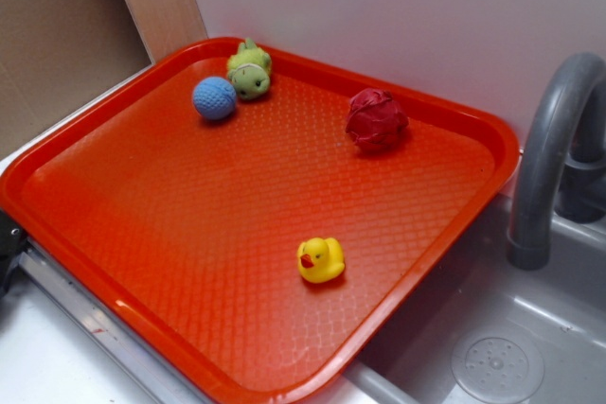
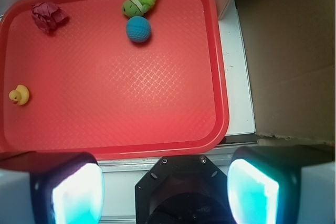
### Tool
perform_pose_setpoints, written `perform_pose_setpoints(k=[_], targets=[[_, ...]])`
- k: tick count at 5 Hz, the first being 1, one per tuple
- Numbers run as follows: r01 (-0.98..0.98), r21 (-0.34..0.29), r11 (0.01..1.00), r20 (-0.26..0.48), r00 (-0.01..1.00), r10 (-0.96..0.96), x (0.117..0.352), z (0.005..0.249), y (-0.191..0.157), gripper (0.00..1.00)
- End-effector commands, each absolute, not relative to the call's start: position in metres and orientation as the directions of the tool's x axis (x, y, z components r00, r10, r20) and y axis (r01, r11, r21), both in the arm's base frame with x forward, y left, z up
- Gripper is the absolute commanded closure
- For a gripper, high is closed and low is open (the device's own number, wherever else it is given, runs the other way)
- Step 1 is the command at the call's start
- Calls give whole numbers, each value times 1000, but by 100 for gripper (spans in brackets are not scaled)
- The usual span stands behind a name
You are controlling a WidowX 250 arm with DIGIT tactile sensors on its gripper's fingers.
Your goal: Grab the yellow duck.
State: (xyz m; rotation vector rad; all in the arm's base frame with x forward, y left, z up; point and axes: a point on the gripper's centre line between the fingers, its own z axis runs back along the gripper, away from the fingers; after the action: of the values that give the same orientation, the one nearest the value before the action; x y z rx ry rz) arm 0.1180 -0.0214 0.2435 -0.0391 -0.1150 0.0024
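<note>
The yellow duck [image 1: 321, 259] is small and glossy with a red-orange beak. It stands on the red tray [image 1: 142, 224] toward its near right side in the exterior view. The wrist view has the yellow duck [image 2: 19, 95] at the tray's [image 2: 157, 108] far left edge. My gripper [image 2: 165, 190] hangs high above the tray's near rim, well away from the duck. Its two fingers [image 2: 76, 195] stand wide apart with nothing between them. The exterior view does not show the gripper's jaws.
On the tray's far side lie a blue ball [image 1: 215, 97], a yellow-green plush toy [image 1: 250, 71] and a dark red crumpled ball [image 1: 376, 120]. A grey faucet [image 1: 549, 158] and sink basin [image 1: 492, 347] sit right of the tray. Cardboard [image 2: 289, 51] borders it.
</note>
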Motion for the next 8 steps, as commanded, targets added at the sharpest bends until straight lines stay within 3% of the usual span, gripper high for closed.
perform_pose_setpoints(k=[1,2,3,4,5,7,8], targets=[[0,-39,999,115,993,5,118,243,-21,0],[211,11,977,135,968,-211,162,224,-71,0],[364,44,930,161,916,-366,172,208,-128,0],[573,80,816,154,801,-578,164,185,-178,0],[758,37,651,177,637,-751,172,151,-225,0],[874,42,483,125,476,-871,199,105,-325,0],[918,37,395,129,388,-913,187,100,-354,0]])
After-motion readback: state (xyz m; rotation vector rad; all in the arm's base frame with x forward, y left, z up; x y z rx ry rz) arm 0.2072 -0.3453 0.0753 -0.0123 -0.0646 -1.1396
